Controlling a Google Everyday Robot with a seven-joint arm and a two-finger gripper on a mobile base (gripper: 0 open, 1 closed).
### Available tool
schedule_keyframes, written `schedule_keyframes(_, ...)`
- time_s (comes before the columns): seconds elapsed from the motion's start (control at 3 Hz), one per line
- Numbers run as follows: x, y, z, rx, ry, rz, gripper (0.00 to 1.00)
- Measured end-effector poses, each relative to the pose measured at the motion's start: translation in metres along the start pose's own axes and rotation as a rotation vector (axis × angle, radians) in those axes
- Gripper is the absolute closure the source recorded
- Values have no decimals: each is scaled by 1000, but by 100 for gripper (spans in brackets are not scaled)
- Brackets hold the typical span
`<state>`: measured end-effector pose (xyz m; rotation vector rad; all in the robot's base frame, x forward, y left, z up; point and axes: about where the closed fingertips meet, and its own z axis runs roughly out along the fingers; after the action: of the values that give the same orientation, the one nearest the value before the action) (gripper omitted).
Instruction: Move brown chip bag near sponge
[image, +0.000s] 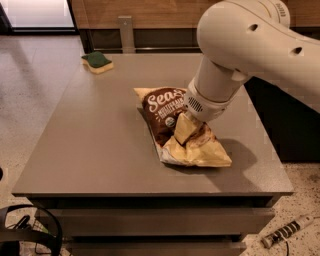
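The brown chip bag (167, 112) lies near the middle of the grey table (90, 150), dark brown with white script and pale yellow ends. My gripper (189, 134) comes down from the big white arm (240, 45) onto the bag's near half. It is shut on a crumpled fold of the bag, and one pale finger (182, 129) shows against the foil. The sponge (97, 62), green on top with a yellow base, sits at the table's far left corner, well apart from the bag.
A wooden wall panel and a dark counter run behind the table. A grey post (126, 32) stands at the table's far edge. Black cables (25, 232) lie on the floor at lower left, and a power strip (285, 232) lies at lower right.
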<state>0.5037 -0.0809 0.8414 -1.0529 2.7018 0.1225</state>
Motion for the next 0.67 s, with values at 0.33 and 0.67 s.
schedule_keyframes(0.33,0,0,0,0,0,0,100)
schedule_keyframes(0.67,0,0,-1,1,-1,-1,100)
